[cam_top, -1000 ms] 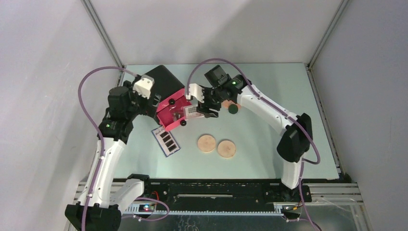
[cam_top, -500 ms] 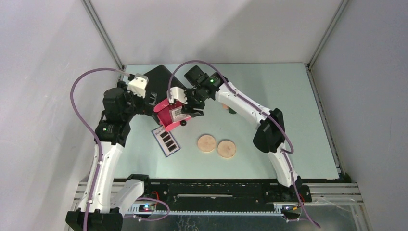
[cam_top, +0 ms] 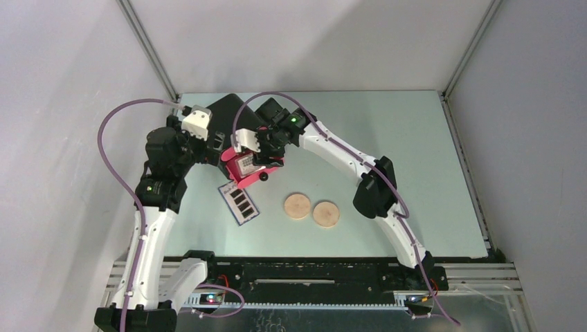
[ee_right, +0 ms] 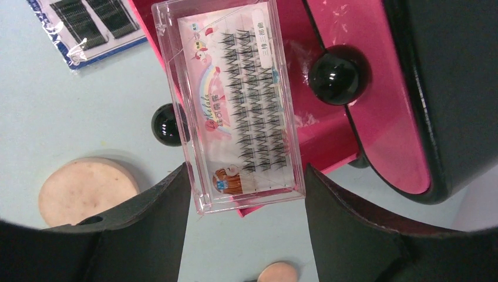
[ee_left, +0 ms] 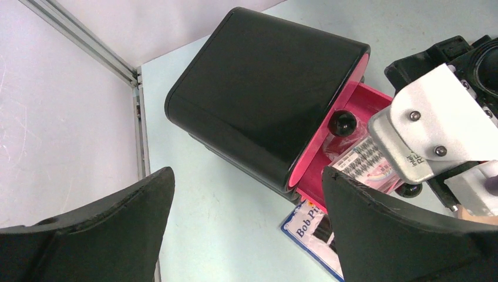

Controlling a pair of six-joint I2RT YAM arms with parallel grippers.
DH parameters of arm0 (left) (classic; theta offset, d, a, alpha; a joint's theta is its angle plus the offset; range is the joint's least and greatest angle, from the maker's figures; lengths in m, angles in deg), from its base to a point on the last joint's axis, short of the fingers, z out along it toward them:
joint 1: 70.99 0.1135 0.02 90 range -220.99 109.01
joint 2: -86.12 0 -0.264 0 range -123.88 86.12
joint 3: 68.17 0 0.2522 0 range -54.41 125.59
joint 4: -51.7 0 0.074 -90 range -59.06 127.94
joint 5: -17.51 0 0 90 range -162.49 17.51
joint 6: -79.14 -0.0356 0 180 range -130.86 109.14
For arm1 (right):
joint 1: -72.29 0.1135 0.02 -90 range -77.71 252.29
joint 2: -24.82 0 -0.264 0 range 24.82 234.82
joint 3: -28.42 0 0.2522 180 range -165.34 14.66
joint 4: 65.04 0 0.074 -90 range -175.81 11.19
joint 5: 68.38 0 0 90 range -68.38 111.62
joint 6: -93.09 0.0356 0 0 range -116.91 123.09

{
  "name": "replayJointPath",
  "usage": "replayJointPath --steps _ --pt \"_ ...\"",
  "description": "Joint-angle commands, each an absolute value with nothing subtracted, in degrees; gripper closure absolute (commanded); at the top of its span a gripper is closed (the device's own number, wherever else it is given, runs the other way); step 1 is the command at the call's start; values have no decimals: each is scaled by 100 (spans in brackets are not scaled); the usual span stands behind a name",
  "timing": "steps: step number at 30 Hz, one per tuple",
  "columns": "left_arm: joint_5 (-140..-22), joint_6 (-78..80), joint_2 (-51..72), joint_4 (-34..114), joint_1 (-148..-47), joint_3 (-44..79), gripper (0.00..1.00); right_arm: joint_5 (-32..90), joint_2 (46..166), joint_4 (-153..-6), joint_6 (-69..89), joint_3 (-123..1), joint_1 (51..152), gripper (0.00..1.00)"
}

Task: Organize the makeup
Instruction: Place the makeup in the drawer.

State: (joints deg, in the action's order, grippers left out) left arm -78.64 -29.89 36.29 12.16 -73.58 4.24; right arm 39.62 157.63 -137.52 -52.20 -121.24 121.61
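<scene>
Right hand (ee_right: pixel 245 182) was clenched on the clear plastic case of black lashes (ee_right: pixel 235 88), gripping it by its long edges. It held the case over the open pink drawer (ee_right: pixel 329 135) of the black rounded box (cam_top: pixel 232 114), upper left of the overhead frame. I couldn't tell if the case touched the drawer. Left hand (ee_left: pixel 246 182) was released, fingers wide and nothing between them, beside the box's left side. Two tan round discs (cam_top: pixel 298 205) lay side by side on the pale green worktop (cam_top: pixel 429 152), mid-frame. A blue-edged card of black strips (cam_top: pixel 240 203) lay flat just below the drawer.
</scene>
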Motion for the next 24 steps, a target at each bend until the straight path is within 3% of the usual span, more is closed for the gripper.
replayJointPath --steps 1,5,11,13,19,24 --pt "-7891 -3014 3734 1399 -7301 545 0 3894 15851 -13510 -5360 -12482 12247 100" --pt "-7893 -3074 3725 1403 -7301 537 0 3879 15959 -13441 -5419 -12543 12262 100" --pt "-7899 -3315 3747 1320 -7301 558 0 3798 16058 -13399 -5466 -12529 12265 85" --pt "-7904 -3379 3751 1299 -7301 560 0 3804 16045 -13408 -5458 -12518 12265 76" --pt "-7964 -3433 3767 1298 -7301 568 0 3797 15952 -13328 -5350 -12535 12265 33" --pt "-7943 -3553 3810 1271 -7300 555 0 3782 15827 -13296 -5233 -12535 12299 24"
